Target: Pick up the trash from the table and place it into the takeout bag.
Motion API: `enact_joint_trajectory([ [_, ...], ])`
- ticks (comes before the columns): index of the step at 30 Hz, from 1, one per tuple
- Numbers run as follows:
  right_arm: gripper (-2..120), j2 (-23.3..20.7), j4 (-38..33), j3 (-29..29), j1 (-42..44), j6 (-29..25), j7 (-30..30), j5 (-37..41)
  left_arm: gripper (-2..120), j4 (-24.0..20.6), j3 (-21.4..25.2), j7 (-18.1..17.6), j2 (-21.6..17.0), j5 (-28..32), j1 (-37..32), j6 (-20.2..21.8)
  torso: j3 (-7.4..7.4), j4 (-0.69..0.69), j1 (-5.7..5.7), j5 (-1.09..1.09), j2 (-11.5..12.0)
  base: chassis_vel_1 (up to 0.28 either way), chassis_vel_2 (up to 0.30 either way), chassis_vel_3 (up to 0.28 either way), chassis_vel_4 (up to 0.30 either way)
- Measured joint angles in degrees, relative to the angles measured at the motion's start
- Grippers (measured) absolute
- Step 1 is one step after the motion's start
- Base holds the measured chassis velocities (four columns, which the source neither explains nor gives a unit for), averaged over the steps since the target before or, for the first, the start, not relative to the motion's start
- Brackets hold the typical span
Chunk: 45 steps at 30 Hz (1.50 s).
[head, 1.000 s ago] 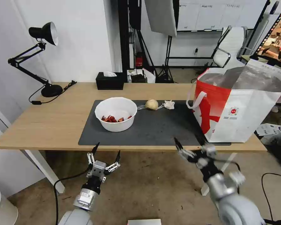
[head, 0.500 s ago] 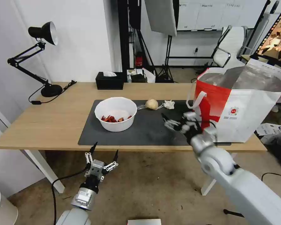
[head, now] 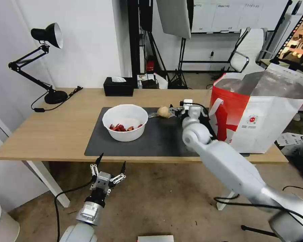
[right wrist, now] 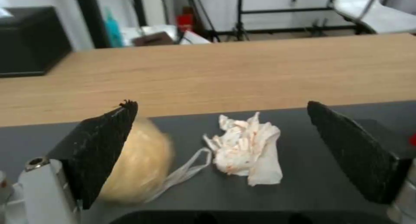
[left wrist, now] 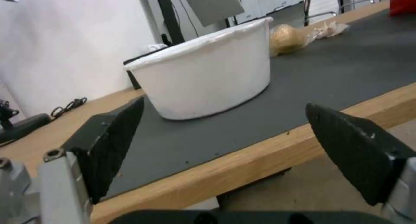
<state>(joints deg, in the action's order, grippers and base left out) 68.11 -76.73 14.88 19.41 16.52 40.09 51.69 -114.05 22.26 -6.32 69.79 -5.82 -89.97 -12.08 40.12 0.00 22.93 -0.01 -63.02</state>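
**Right arm over the far side of the mat, left arm low in front of the desk**

A studio room with white walls, light stands and an office chair lies behind the long light-wood table point(head: 57, 134), which carries a large dark grey mat point(head: 158, 137). At the table's right end stands the takeout bag point(head: 259, 124), white and red with a foil lining, its mouth open upward, by far the biggest thing on the surface. The robot's right arm reaches from the lower right across the mat, ending beside the bag's red side.

The white bowl point(head: 125, 121), with red scraps in the bottom, sits on the left part of the mat. A black desk lamp point(head: 47, 37) stands at the far left corner and a black tissue box point(head: 118, 87) at the back edge.

The right gripper point(right wrist: 221, 152) hovers low with its jaws spread wide around the crumpled napkin point(right wrist: 245, 151); whether the pads touch the mat is hard to judge. Just beside the napkin lies the beige lump point(head: 163, 112), close against one finger.

The left gripper point(head: 108, 165) hangs a little above table height in front of the table's front edge, jaws wide and holding nothing, facing the bowl.
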Motion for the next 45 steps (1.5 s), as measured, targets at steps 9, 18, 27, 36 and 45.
enact_joint_trajectory([
  [9, 100, 5.8, 11.5, -0.9, -4.2, 0.7, 3.4, -1.9, 100, 0.9, 0.0, 0.0, -0.1, 0.4, 0.7, -0.2, -0.01, 0.0, 0.0, -0.01, 0.0, 0.0, 0.0, 0.0, 0.0],
  [18, 100, 8.6, 18.0, -1.0, -7.4, 2.6, 1.0, -2.6, 100, 1.2, 0.1, 0.0, -0.5, 1.4, 1.2, -0.3, -0.01, 0.0, -0.01, 0.0, 0.0, 0.0, 0.0, 0.0, 0.0],
  [27, 100, 9.2, 20.6, -0.3, -8.4, 6.1, 0.3, -2.6, 100, 1.2, 0.1, 0.0, -0.7, 1.7, 1.3, -0.3, -0.01, 0.0, 0.0, 0.0, 0.0, 0.0, 0.0, 0.0, 0.0],
  [36, 100, 9.0, 22.8, -0.3, -8.5, 10.2, -0.1, -2.3, 100, 0.9, 0.5, -0.1, -0.6, 2.0, 1.1, -0.3, -0.01, 0.0, -0.01, 0.01, 0.0, 0.0, 0.0, 0.0, 0.0],
  [45, 100, 9.7, 25.1, -1.2, -8.8, 11.3, -0.3, -2.3, 100, 1.0, 0.1, -0.1, -0.4, 2.0, 1.1, -0.3, -0.01, 0.0, -0.01, 0.01, 0.0, 0.0, 0.0, 0.0, 0.0],
])
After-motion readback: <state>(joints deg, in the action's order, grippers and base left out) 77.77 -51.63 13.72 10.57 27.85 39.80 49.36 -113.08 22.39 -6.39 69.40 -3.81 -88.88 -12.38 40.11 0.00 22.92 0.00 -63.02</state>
